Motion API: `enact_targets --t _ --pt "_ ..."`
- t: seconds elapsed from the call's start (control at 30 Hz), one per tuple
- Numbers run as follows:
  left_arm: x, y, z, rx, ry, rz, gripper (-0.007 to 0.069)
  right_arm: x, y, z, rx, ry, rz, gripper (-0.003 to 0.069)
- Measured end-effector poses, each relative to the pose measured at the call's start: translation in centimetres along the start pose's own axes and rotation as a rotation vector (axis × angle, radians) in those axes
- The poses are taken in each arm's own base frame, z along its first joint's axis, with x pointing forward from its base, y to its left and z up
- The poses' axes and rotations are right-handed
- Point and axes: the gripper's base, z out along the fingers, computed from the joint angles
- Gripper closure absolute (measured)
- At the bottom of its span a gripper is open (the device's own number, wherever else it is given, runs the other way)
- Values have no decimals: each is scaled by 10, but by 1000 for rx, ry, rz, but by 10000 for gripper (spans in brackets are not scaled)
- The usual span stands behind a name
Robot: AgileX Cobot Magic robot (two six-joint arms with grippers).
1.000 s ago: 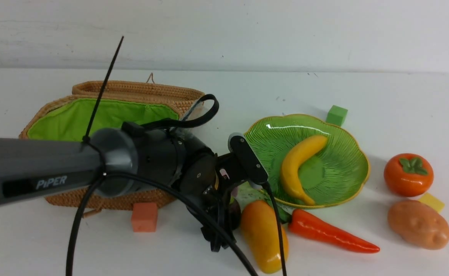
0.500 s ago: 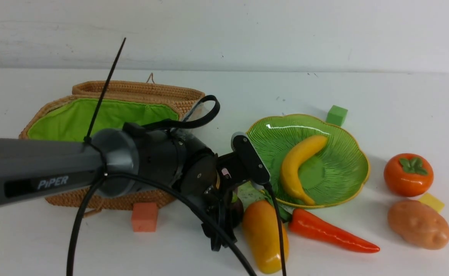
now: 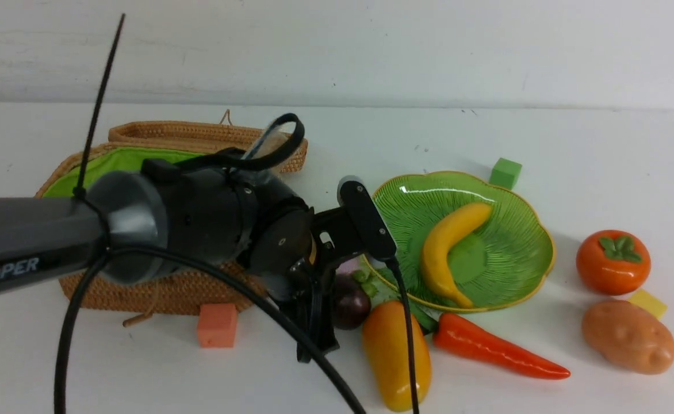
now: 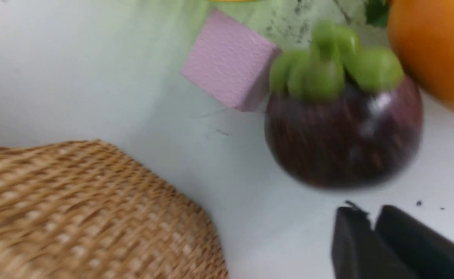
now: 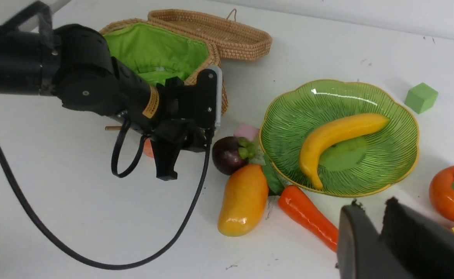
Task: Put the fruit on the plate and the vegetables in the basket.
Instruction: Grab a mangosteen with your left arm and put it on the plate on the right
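L end effector now closed, empty, backed off mangosteen; R end effector: empty; can't tell whether open or closed, moving or still.

We take this for a robotics lab with a test bench. A bare white worktop stands against a plain white wall. A grey and black robot arm lettered PIPER reaches over it, trailing a loose black cable bound with a long black cable tie. The food laid out is glossy plastic, like the yellow toy banana. A small green foam cube, an orange foam cube and a yellow foam cube lie scattered among it.
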Motion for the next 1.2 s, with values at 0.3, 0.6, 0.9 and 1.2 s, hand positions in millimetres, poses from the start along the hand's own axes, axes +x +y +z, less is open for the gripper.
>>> enact_targets --t 0.3,0.6,0.9,1.2 --pt "0 2 -12 -3 -10 -12 636 0 0 0 0 0 0 549" --pt "-14 2 -15 30 -93 -106 260 0 0 0 0 0 -2 545" --pt "-32 9 7 51 -48 133 105 0 0 0 0 -3 -3 545" --pt "-29 12 16 52 -41 319 105 -1 3 0 -32 -6 13 545"
